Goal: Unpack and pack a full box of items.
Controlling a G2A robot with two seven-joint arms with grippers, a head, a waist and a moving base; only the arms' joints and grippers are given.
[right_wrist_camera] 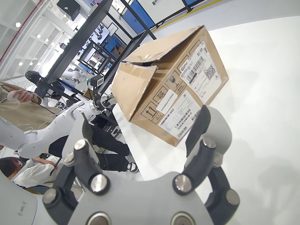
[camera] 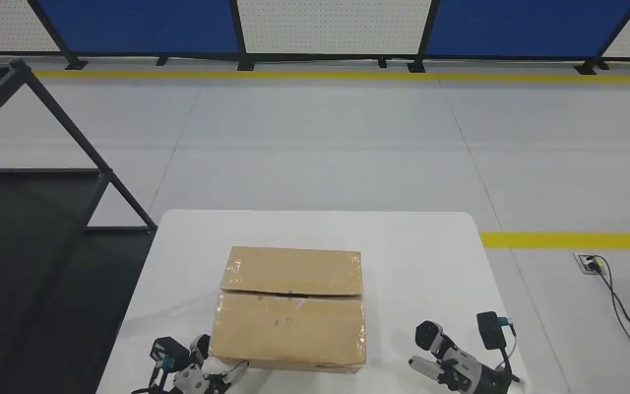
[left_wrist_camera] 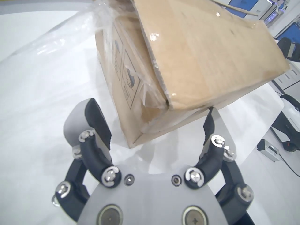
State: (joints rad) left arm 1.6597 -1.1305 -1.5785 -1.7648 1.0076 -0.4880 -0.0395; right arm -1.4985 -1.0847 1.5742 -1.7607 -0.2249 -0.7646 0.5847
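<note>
- top view: the cardboard box sits in the middle of the white table, both top flaps folded down and meeting at a seam; the left gripper is just beside the box's near left corner; the right gripper is near the table's near right edge, apart from the box
- left wrist view: the left gripper has its fingers spread wide, holding nothing; a corner of the box lies just ahead of them; loose clear tape clings to the box's side
- right wrist view: the right gripper is also spread and empty; the box stands ahead of it, with printed labels on its side and a slight gap at the flap seam
</note>
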